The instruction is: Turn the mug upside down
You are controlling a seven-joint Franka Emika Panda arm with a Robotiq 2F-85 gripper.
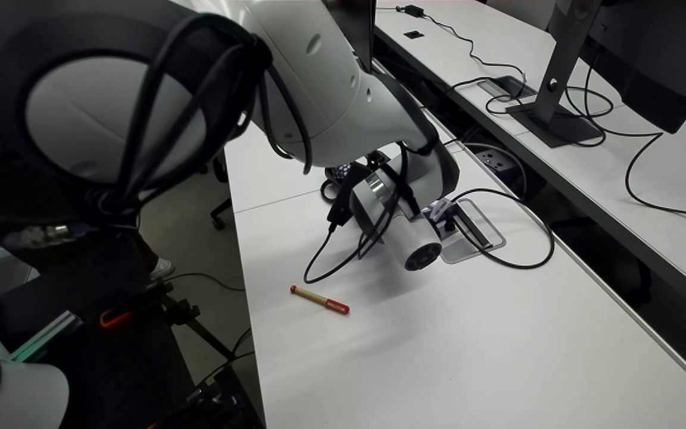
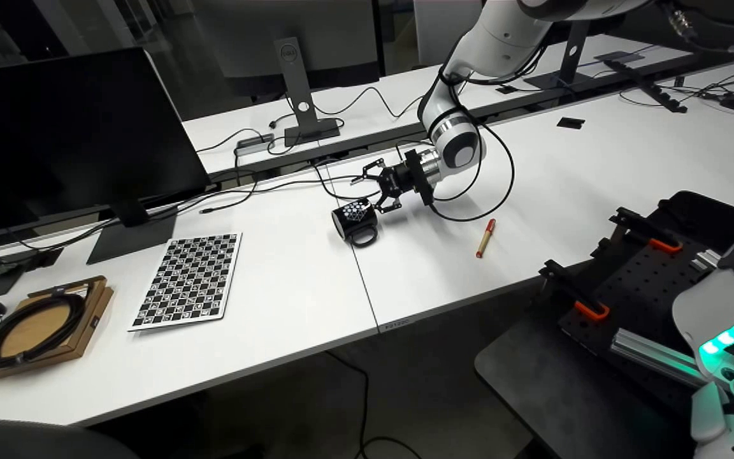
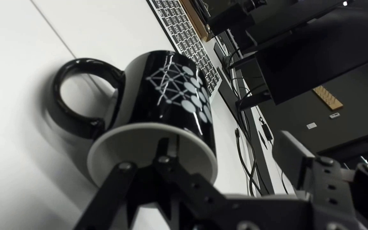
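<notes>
1. In the wrist view, the hand (image 3: 227, 145) has its fingers (image 3: 291, 150) spread well apart. One extends through the mouth of the mug (image 3: 164, 92); the other stands outside, clear of the mug's wall. Whether the inner finger presses on the wall, I cannot tell. The mug is on its side, mouth toward the hand, its handle (image 3: 57, 92) just beside the white surface (image 3: 14, 95). Pale dots and lines mark its black side. Beyond it shows a checkered board (image 3: 187, 38).

2. In an exterior view, the mug is at the seam (image 2: 364, 284) of the surface, its handle toward the near edge; whether it touches the surface is unclear. The checkered board lies apart from it, with a monitor (image 2: 80, 140) behind and a coiled cable (image 2: 76, 313) on a cardboard box (image 2: 94, 312) farther along. A red-and-tan pen (image 2: 486, 237) lies near the hand, not touching it.

3. In an exterior view, the arm (image 1: 331, 107) hides most of the hand. Part of the mug's patterned side and handle shows behind it. The pen lies nearer the camera, well apart from the mug.
</notes>
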